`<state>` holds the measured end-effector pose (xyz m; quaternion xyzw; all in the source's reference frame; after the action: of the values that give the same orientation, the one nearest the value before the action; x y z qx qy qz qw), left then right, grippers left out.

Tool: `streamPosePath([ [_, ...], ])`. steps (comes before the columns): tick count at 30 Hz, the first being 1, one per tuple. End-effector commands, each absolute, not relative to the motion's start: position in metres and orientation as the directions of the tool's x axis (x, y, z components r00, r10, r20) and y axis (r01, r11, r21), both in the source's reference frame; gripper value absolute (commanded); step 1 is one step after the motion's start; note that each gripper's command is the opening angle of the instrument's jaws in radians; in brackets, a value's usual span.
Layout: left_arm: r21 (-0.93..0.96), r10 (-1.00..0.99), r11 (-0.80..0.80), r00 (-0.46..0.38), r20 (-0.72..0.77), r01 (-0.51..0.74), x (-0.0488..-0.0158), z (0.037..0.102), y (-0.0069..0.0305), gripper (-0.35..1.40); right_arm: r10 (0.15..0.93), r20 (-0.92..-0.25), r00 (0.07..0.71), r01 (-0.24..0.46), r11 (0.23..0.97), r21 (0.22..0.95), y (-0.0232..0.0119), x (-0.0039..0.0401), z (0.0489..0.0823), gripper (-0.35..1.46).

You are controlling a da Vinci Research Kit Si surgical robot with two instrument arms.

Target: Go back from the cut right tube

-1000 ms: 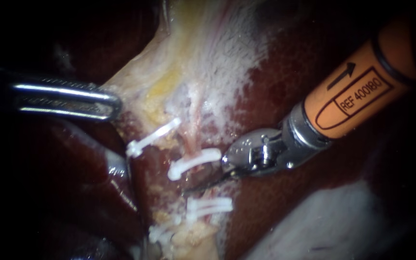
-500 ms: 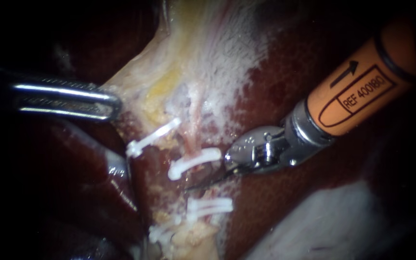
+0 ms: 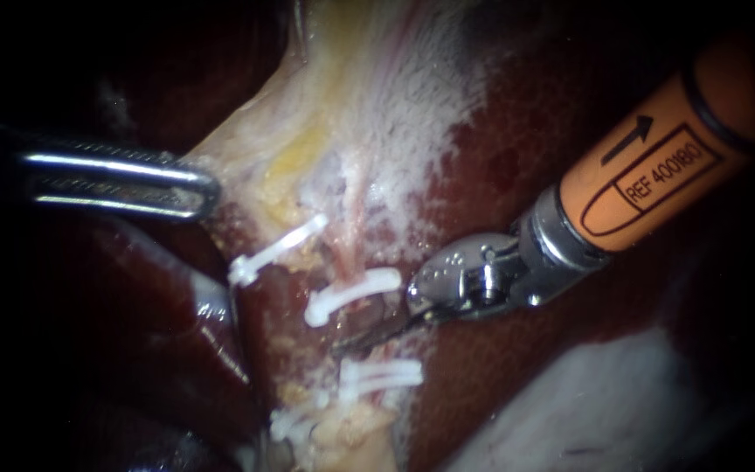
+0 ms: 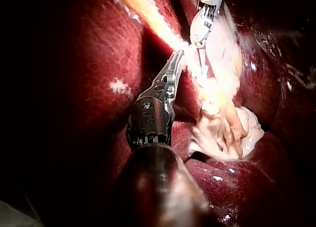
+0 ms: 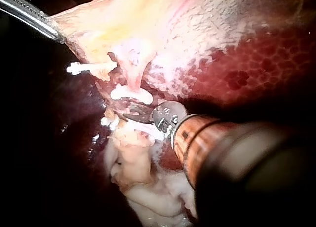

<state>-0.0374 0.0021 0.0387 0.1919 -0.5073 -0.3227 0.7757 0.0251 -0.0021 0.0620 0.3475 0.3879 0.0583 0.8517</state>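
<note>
My left instrument (image 3: 207,188) comes in from the left, its jaws shut on the edge of the pale gallbladder tissue (image 3: 342,114) and holding it taut. The pink right tube (image 3: 349,249) runs down to a white clip (image 3: 351,295). Below that clip the tube is parted, and two more clips (image 3: 384,371) sit on the lower stump. My right instrument (image 3: 353,337), on an orange shaft, has its thin dark blades lying together in the gap between those clips. The right wrist view shows the blades (image 5: 131,113) in that same gap. In the left wrist view the left jaws (image 4: 177,59) pinch pale tissue.
Another white clip (image 3: 277,249) crosses the left tube, and one more (image 3: 294,426) sits lower down. Dark red liver (image 3: 500,149) surrounds the field. A pale blurred patch (image 3: 596,411) lies at lower right, under the orange shaft.
My right instrument has edged slightly back toward the upper right; its blades still reach into the gap between the clips. The left instrument and the tissue have not moved.
</note>
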Motion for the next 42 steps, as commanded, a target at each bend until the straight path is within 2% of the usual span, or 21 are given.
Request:
streamPosePath([
  [1,0.625,-0.695,0.718,0.277,0.663,0.306,-0.0374,0.0386,0.0021,-0.35,0.368,-0.621,0.692,0.171,0.752,0.636,-0.0020,0.0250,0.0619,0.57],
  [7,0.625,-0.695,0.718,0.277,0.663,0.306,-0.0373,0.0386,0.0021,-0.35,0.357,-0.633,0.686,0.177,0.763,0.622,-0.0019,0.0249,0.0618,0.78],
  [10,0.625,-0.695,0.718,0.277,0.663,0.305,-0.0373,0.0386,0.0021,-0.35,0.357,-0.634,0.686,0.178,0.763,0.622,-0.0018,0.0248,0.0618,0.78],
  [15,0.625,-0.695,0.718,0.277,0.663,0.305,-0.0373,0.0387,0.0021,-0.35,0.359,-0.635,0.684,0.173,0.765,0.620,-0.0017,0.0243,0.0615,0.88],
  [20,0.625,-0.694,0.719,0.277,0.664,0.304,-0.0372,0.0389,0.0021,-0.35,0.366,-0.637,0.679,0.161,0.771,0.615,-0.0011,0.0231,0.0607,0.88],
  [22,0.625,-0.694,0.719,0.278,0.664,0.304,-0.0372,0.0390,0.0021,-0.35,0.370,-0.645,0.668,0.137,0.791,0.596,-0.0007,0.0224,0.0603,0.89],
  [24,0.624,-0.694,0.719,0.278,0.664,0.304,-0.0372,0.0391,0.0021,-0.35,0.370,-0.649,0.665,0.134,0.795,0.591,-0.0004,0.0214,0.0598,0.96],
  [33,0.624,-0.693,0.720,0.278,0.665,0.304,-0.0372,0.0394,0.0020,-0.35,0.365,-0.676,0.640,0.108,0.829,0.549,0.0020,0.0151,0.0573,1.04],
  [42,0.622,-0.692,0.721,0.278,0.666,0.305,-0.0372,0.0398,0.0020,-0.35,0.333,-0.707,0.624,0.086,0.870,0.485,0.0056,0.0124,0.0538,1.20],
])
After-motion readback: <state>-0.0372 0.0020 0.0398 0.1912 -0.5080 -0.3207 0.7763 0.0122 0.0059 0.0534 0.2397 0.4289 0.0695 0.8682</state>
